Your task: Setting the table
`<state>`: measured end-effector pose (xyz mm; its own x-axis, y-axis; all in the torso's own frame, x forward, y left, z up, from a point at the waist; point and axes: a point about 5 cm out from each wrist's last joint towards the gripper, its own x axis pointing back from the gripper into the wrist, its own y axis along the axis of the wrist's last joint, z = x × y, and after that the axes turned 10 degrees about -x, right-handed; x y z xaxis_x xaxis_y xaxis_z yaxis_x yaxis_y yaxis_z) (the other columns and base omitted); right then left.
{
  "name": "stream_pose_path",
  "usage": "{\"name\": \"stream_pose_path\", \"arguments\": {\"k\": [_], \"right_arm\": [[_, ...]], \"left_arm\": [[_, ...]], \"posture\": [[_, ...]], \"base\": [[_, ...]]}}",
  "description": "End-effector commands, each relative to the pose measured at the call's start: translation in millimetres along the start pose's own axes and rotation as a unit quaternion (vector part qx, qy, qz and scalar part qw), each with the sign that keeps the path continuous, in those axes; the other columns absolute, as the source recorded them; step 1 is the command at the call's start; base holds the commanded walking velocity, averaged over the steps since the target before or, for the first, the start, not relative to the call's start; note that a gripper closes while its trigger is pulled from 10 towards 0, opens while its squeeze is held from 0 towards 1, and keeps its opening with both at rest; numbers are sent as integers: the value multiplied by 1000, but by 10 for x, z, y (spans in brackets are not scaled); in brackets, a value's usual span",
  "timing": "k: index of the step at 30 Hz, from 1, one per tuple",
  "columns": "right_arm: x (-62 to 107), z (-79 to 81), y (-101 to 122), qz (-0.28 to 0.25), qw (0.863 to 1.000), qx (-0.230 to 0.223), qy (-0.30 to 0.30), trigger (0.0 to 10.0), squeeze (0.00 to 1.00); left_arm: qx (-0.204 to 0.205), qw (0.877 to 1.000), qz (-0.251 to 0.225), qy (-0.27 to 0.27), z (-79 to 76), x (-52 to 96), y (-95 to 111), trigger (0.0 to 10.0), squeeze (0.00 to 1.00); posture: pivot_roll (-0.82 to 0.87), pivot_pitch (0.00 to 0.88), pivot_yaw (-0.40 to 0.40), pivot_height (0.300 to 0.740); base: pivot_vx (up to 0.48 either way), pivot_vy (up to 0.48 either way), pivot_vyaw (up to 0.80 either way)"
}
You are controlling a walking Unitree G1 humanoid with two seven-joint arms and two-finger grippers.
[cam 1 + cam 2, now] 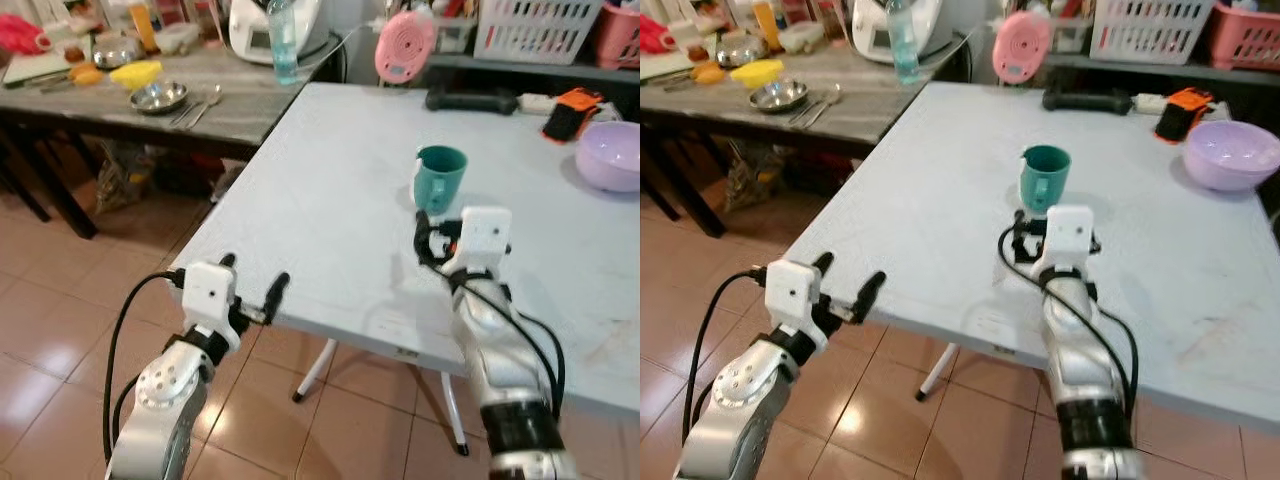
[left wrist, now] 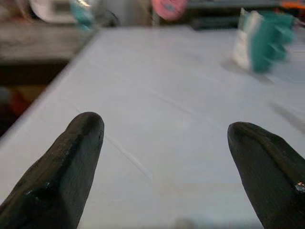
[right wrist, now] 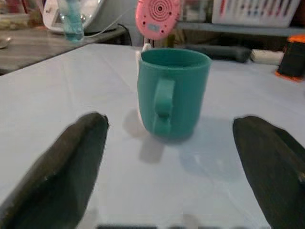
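Right gripper spread wide, empty, near green mug.

Bright, even indoor light; head views mostly sharp, wrist views soft.
Soft glare on the white table mid-frame. Faint shadow under the teal mug. Right wrist view: near fingers blurred. Left wrist view: background smeared at the top, mug out of focus upper right.

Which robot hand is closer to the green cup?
The right. The right gripper is open above the table just before the green cup, its handle facing it. The left gripper, also open, hovers at the table's near left edge, far from the cup.
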<state>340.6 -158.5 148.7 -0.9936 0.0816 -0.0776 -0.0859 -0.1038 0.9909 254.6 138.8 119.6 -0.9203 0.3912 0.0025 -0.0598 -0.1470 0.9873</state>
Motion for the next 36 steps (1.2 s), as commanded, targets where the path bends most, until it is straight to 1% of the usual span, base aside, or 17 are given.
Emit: {"name": "stream_pose_path", "arguments": {"k": [1, 3, 6, 8, 11, 12, 13, 14, 15, 17, 18, 25, 36], "right_arm": [[-83, 11, -30, 5, 1000, -1, -10, 10000, 0], [-206, 18, 0, 7, 1000, 5, -18, 10000, 0], [-274, 18, 14, 9, 1000, 3, -23, 10000, 0], [-363, 35, 15, 15, 1000, 1, -21, 10000, 0], [-442, 49, 39, 15, 1000, 7, -23, 10000, 0], [-463, 45, 50, 14, 999, 8, -27, 9137, 0], [-476, 41, 57, 13, 999, 8, -31, 9137, 0], [-500, 24, 84, 8, 999, 15, -46, 4667, 0], [-506, 26, 94, 6, 999, 13, -48, 1882, 0], [-517, 39, 103, 4, 999, 10, -47, 1686, 0], [-524, 50, 106, -2, 999, 13, -48, 0, 0], [-537, 77, 144, -27, 998, 20, -59, 0, 0], [-571, 74, 233, -51, 997, 11, -62, 0, 0]], "left_arm": [[-6, 1000, 2, -16, 17, 93, 51, 10000, 0], [-8, 1000, 8, -15, 43, 180, 65, 10000, 0], [-8, 1000, 11, -15, 51, 218, 90, 10000, 0], [-5, 1000, 17, -14, 49, 268, 116, 10000, 0], [-2, 1000, 22, -16, 35, 322, 135, 10000, 0], [-1, 1000, 24, -17, 28, 339, 138, 10000, 0], [0, 1000, 25, -17, 23, 349, 140, 10000, 0], [1, 999, 27, -18, 15, 362, 140, 10000, 0], [2, 999, 28, -17, 15, 365, 140, 10000, 0], [5, 999, 28, -17, 13, 369, 143, 10000, 0], [6, 999, 30, -16, 15, 373, 148, 10000, 0], [7, 999, 34, -19, 10, 376, 159, 10000, 0], [5, 999, 34, -21, 24, 347, 171, 10000, 0]], "posture": [[101, 178, 59, 740], [130, 201, 52, 740], [151, 217, 46, 740], [167, 231, 37, 740], [174, 236, 32, 740], [176, 236, 29, 740], [176, 236, 29, 740], [181, 235, 23, 740], [181, 235, 23, 740], [182, 234, 23, 740], [183, 234, 23, 740], [184, 232, 31, 740], [186, 226, 41, 740]], "base": [[0, 0, 0], [0, 0, 0], [0, 0, 0], [0, 0, 0], [0, 0, 0], [0, 0, 0], [0, 0, 0], [0, 0, 0], [0, 0, 0], [0, 0, 0], [0, 0, 0], [0, 0, 0], [0, 0, 0]]}}
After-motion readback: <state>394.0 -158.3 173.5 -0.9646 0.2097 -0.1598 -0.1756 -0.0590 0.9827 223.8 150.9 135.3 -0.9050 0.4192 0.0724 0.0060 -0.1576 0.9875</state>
